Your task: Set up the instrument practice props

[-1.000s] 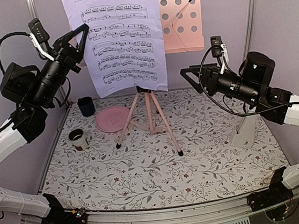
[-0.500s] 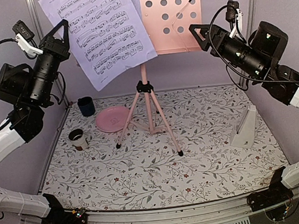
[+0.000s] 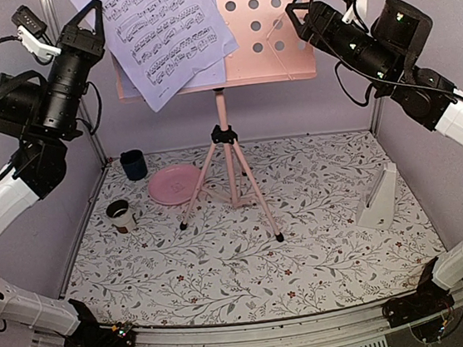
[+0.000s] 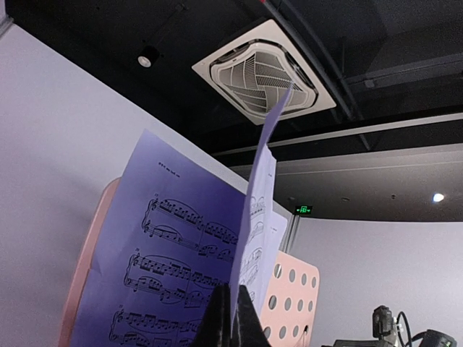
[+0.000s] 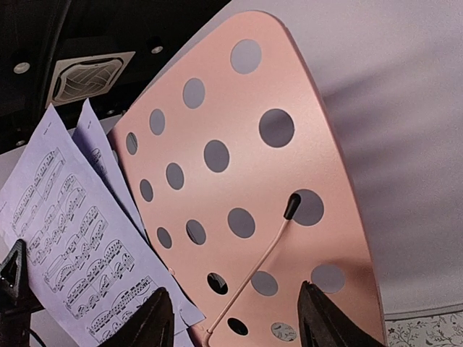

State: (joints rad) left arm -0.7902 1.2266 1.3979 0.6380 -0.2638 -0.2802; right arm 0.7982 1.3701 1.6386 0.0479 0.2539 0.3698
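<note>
The pink music stand (image 3: 227, 153) stands upright at the back middle of the table, its tripod feet on the flowered cloth (image 3: 251, 276) and its perforated desk (image 3: 261, 32) raised high against the rear wall. The sheet music pages (image 3: 161, 31) lie tilted across the left half of the desk, with one lower corner hanging below the desk's bottom edge. The left gripper (image 3: 94, 13) is pressed together on the pages' left edge. In the left wrist view one page (image 4: 257, 217) rises edge-on from between the closed fingers (image 4: 217, 322).

The right gripper (image 3: 295, 11) hovers at the desk's right edge with its fingers (image 5: 145, 318) spread, facing the holes and the black-tipped wire arm (image 5: 289, 208) — contact cannot be judged.

The white metronome (image 3: 381, 198) stands at the right of the table, well apart from the stand. The round pink plate (image 3: 174, 184) lies just beside the tripod's left leg, with a dark cup (image 3: 133, 164) and a pale cup (image 3: 120, 213) near it.
</note>
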